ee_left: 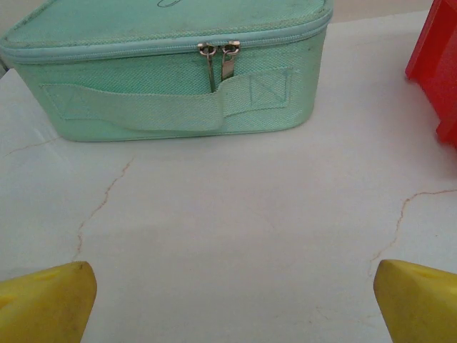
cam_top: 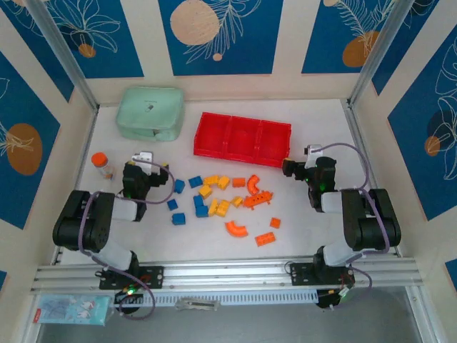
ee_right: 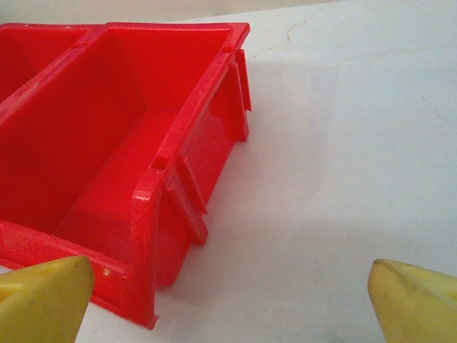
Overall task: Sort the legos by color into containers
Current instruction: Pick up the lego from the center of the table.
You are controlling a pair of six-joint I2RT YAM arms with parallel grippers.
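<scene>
The legos lie loose mid-table: blue ones point(cam_top: 187, 204) to the left, yellow ones point(cam_top: 218, 196) in the middle, orange ones point(cam_top: 251, 200) to the right, with an orange arch point(cam_top: 236, 229) nearer the front. The containers are three compartments of a red tray point(cam_top: 243, 121) behind them, showing bare red floors. My left gripper point(cam_top: 148, 166) point(ee_left: 234, 296) is open over bare table, left of the bricks, facing the green case. My right gripper point(cam_top: 296, 168) point(ee_right: 230, 296) is open beside the tray's right end point(ee_right: 153, 193), with nothing between its yellow fingertips point(ee_right: 46, 296).
A mint-green zip case point(cam_top: 150, 113) point(ee_left: 164, 78) sits at the back left, close ahead of the left gripper. A small orange-capped bottle point(cam_top: 102, 164) stands at the left. The tray's corner point(ee_left: 435, 57) edges the left wrist view. Walls ring the table.
</scene>
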